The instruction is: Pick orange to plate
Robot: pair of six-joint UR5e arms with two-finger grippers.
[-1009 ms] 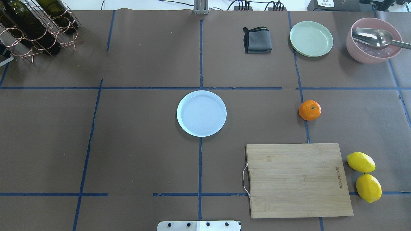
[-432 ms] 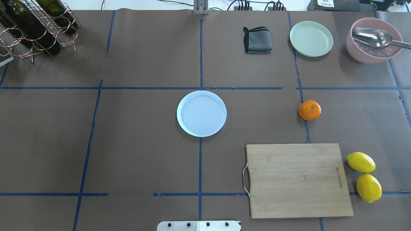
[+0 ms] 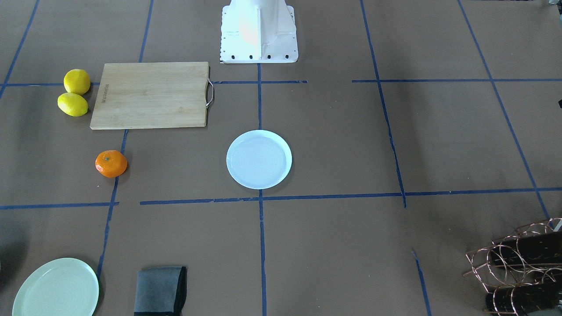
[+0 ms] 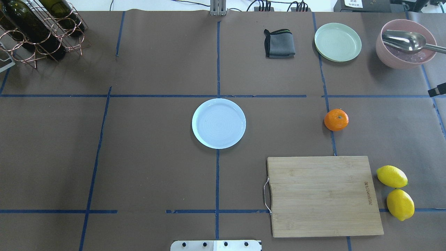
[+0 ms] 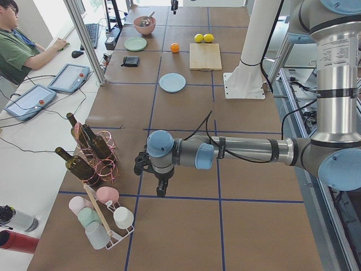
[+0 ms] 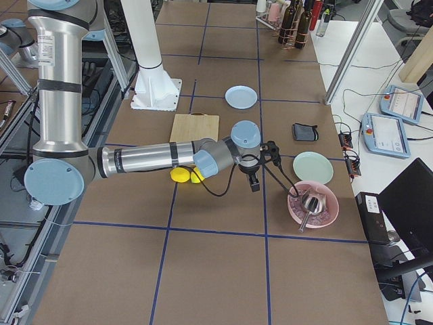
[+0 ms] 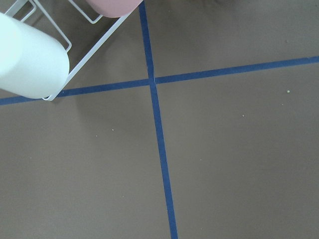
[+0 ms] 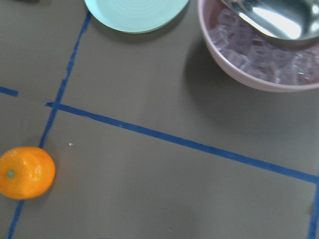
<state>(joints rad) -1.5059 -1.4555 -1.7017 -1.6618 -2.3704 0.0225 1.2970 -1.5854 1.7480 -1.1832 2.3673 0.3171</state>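
**Desk:** What is lying around the fruit, left to right?

**Photographer:** On the table, a copper wine rack is holding dark bottles at far left. The left fingers are hanging, pointing down, over blue tape lines near that rack and a cup rack. Whether they are apart or together, I cannot tell. The plate is sitting empty at the centre. A folded grey cloth and a pale green plate are lying along the far side, with a cutting board nearer the robot. The orange is resting on a tape line, well to the plate's right, between the green plate and the board. Two lemons are lying just beside the board. A pink bowl is holding clear cubes and a metal spoon at far right.

**Desk:** Is anything blocking the way?

**Photographer:** Bare brown table and tape are lying between orange and plate. The right fingers are hovering near the bowl, and I cannot tell whether they are apart or together.

**Desk:** What is changing?

**Photographer:** A dark part of the right arm is now poking in at the overhead view's right edge, just robot-side of the bowl. Orange and plate are staying put.

**Desk:** How is the orange lying?

**Photographer:** Its stem dot is facing up. It is looking round from above, showing no long axis.
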